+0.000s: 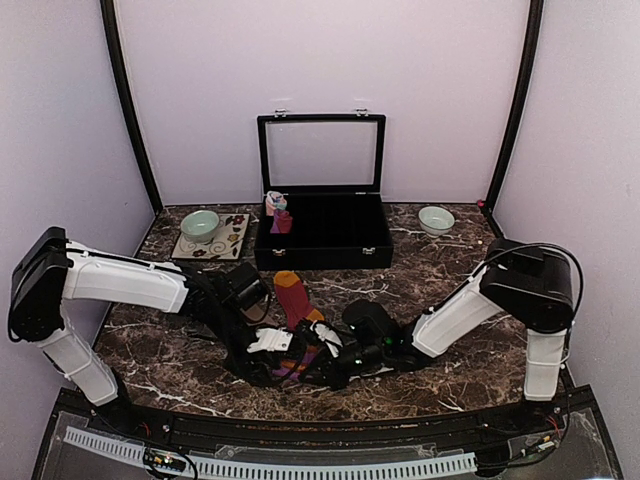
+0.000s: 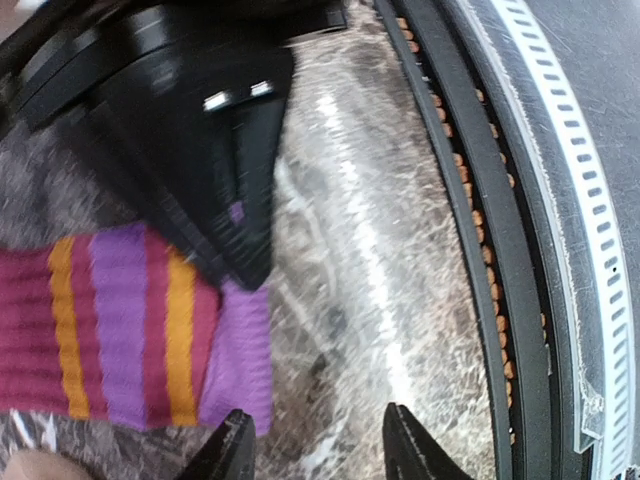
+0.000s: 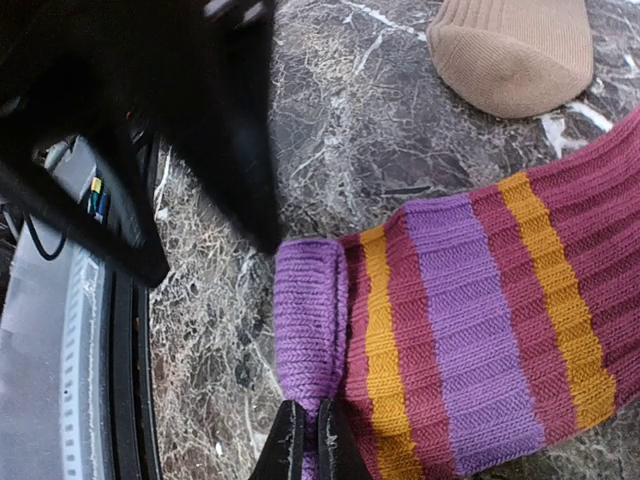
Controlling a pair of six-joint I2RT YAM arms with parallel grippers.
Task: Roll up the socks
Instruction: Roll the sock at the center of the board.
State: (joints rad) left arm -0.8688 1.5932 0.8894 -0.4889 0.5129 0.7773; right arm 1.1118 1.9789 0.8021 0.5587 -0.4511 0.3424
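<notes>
The red-maroon sock [image 1: 293, 300] lies flat mid-table, orange toe toward the case, striped cuff near the arms. In the right wrist view my right gripper [image 3: 305, 445] is shut on the folded purple edge of the cuff [image 3: 310, 320]. My left gripper [image 2: 320, 440] is open and empty over bare marble, its left fingertip just beside the purple cuff edge [image 2: 240, 350]. The toe of the tan-brown sock [image 3: 510, 50] lies on the table beyond the cuff. In the top view both grippers, left [image 1: 272, 345] and right [image 1: 318, 352], meet over the cuff.
A black case [image 1: 320, 235] with its glass lid up stands at the back, a pink and light-blue bundle [image 1: 275, 208] in its left corner. A green bowl [image 1: 200, 225] on a floral tile is back left, a pale green bowl [image 1: 435, 220] back right. The table's black front rail [image 2: 480, 250] is close to the left gripper.
</notes>
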